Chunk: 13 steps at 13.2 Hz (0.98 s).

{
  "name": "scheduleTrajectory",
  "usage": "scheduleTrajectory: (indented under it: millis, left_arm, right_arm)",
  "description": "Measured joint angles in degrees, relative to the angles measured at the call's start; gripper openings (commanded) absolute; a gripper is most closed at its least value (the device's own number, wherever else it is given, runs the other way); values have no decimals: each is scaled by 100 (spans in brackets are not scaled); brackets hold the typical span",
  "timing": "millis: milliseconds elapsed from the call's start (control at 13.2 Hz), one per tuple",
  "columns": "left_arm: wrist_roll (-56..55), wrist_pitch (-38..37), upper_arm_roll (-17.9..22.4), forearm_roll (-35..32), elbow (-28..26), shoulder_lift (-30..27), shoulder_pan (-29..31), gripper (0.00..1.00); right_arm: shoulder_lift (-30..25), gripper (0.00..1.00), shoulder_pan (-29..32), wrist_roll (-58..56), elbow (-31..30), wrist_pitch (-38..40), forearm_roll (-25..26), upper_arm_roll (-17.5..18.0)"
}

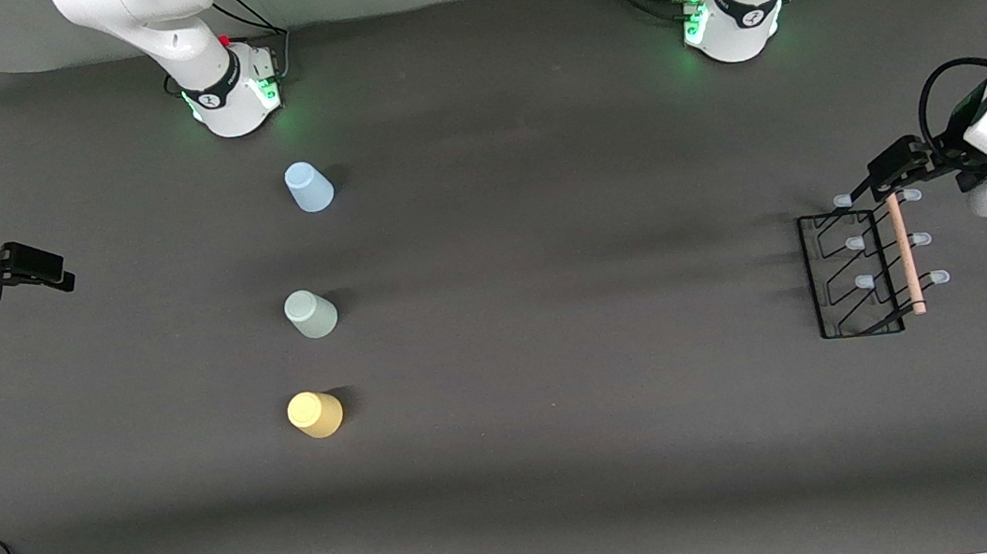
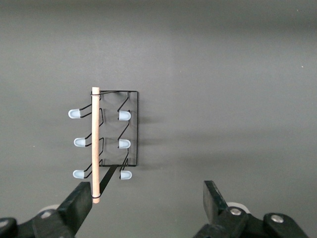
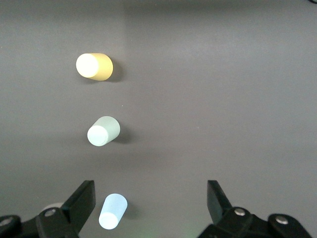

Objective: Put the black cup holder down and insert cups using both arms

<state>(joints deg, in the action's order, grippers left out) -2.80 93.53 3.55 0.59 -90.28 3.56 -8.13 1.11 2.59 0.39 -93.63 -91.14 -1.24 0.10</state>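
While both arms hang over the table ends, nothing is gripped.
Left gripper [image 1: 900, 171], jaws spread, hovers over the black cup holder [image 1: 865, 273]; right gripper [image 1: 50, 271], jaws spread, is well apart from three inverted cups [image 1: 311, 314].

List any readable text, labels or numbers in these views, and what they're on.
None readable.
Right arm's base collar: small white mark, too small to read.
Left arm's base collar: same kind of mark, too small to read.
Light blue cup, pale green cup, yellow cup, black cup holder: no print visible.
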Motion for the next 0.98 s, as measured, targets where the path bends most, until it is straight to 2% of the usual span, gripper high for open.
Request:
scheduleTrajectory:
  millis: [227,985]
  left_arm:
    - [153,-351,6,-8,67,-2,-1,100]
    - [380,-707,106,-46,93,-75,64,100]
  right_arm:
    - [0,100,-2,0,0,3,0,0]
    - [0,100,-2,0,0,3,0,0]
